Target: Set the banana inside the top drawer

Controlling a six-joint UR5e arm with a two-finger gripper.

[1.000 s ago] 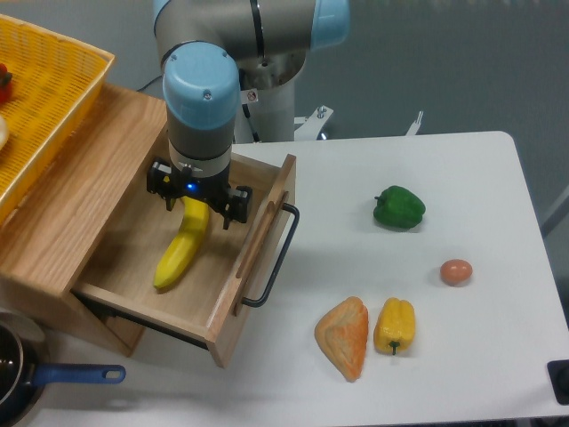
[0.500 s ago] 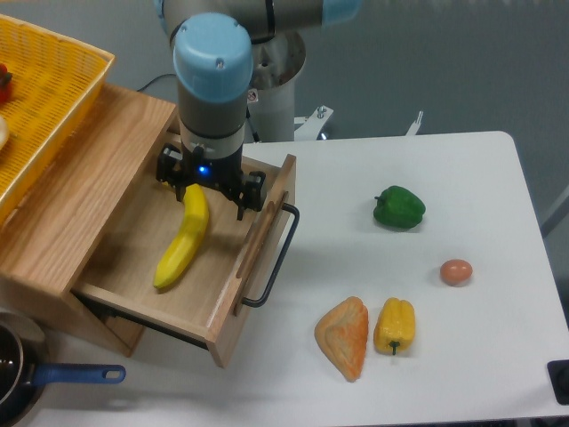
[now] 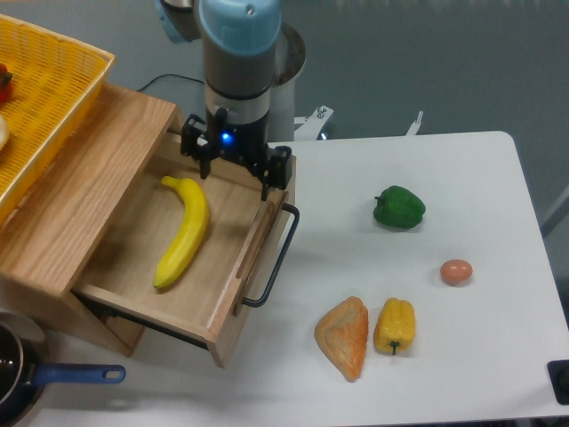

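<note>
The banana (image 3: 185,232) lies flat inside the pulled-out top drawer (image 3: 222,298), long and yellow, its dark stem tip toward the back. The drawer is light wood with a black wire loop handle (image 3: 275,258) on its front. My gripper (image 3: 236,173) hangs above the drawer's back right part, up and to the right of the banana and apart from it. Its fingers (image 3: 267,184) are spread and hold nothing.
A yellow mesh basket (image 3: 44,98) sits on the wooden cabinet (image 3: 67,213) at the left. On the white table lie a green pepper (image 3: 399,206), an egg (image 3: 456,271), a yellow bell pepper (image 3: 395,326) and a croissant (image 3: 344,336). A blue-handled pan (image 3: 36,378) is at bottom left.
The gripper has let go of the banana and moved up and to the right, away from it. The banana stays lying in the drawer.
</note>
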